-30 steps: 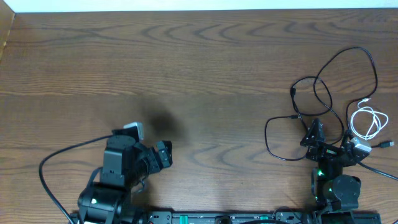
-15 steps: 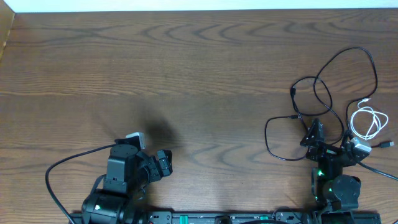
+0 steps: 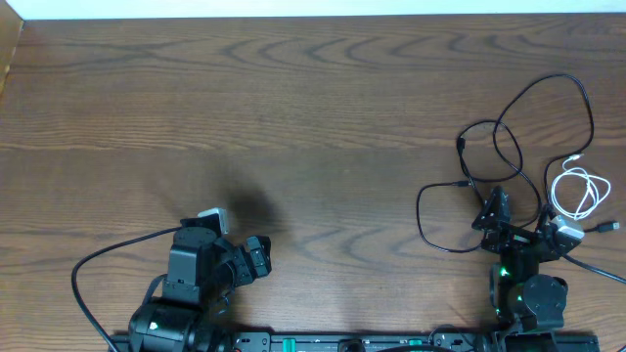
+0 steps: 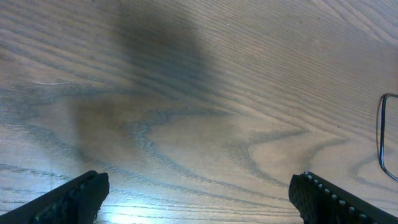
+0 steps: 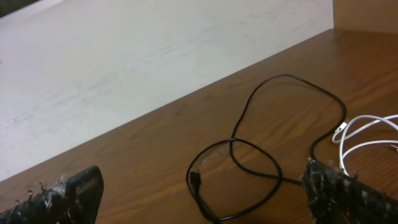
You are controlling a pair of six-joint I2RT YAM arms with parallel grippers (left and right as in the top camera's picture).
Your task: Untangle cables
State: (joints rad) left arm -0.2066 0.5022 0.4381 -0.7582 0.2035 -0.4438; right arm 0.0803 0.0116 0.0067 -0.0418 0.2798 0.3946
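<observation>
Black cables (image 3: 509, 127) lie in loose overlapping loops at the right of the table, also in the right wrist view (image 5: 249, 162). A short white cable (image 3: 575, 191) sits coiled just right of them, its edge in the right wrist view (image 5: 367, 134). A separate black loop (image 3: 430, 220) lies left of my right gripper and shows at the edge of the left wrist view (image 4: 382, 137). My right gripper (image 3: 496, 207) is open, just in front of the black loops (image 5: 205, 199). My left gripper (image 3: 259, 249) is open and empty over bare wood (image 4: 199, 199) at the front left.
Thick black wires run from the wrists: one curves left of the left arm (image 3: 88, 269), one runs right of the right arm (image 3: 597, 266). A pale wall (image 5: 155, 56) rises behind the table's far edge.
The left arm has drawn back toward the front edge between one second ago and half a second ago, and has held still since. The right arm and the cables have not moved.
</observation>
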